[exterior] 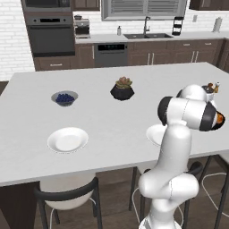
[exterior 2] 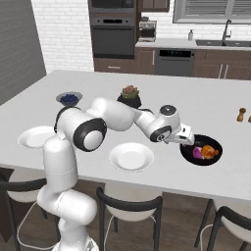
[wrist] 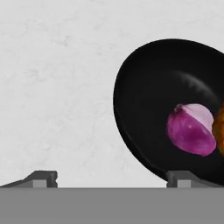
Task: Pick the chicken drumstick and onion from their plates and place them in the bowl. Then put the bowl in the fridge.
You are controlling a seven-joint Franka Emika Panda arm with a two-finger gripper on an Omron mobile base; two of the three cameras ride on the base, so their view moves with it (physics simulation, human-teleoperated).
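The black bowl (exterior 2: pixel 212 142) sits on the white counter at the right. In it lie the purple-red onion (exterior 2: pixel 197 152) and, touching it, the orange-brown chicken drumstick (exterior 2: pixel 210 152). My gripper (exterior 2: pixel 189 141) hovers open over the bowl's left rim and holds nothing. In the hand view the bowl (wrist: pixel 157 96) fills the right side, with the onion (wrist: pixel 190 129) inside and a sliver of drumstick (wrist: pixel 220 131) at the edge; the fingertips (wrist: pixel 43 178) stand wide apart. Both white plates (exterior 2: pixel 131 157) (exterior 2: pixel 36 137) are bare. A tall grey surface (exterior 2: pixel 17 49) at far left is a shaded brick wall.
A grey bowl of blue berries (exterior: pixel 65 98) and a black faceted plant pot (exterior: pixel 122 91) stand mid-counter. A small brown shaker (exterior 2: pixel 240 114) is beyond the black bowl. Stools (exterior 2: pixel 128 211) line the near counter edge. My arm hides part of one plate (exterior: pixel 154 134).
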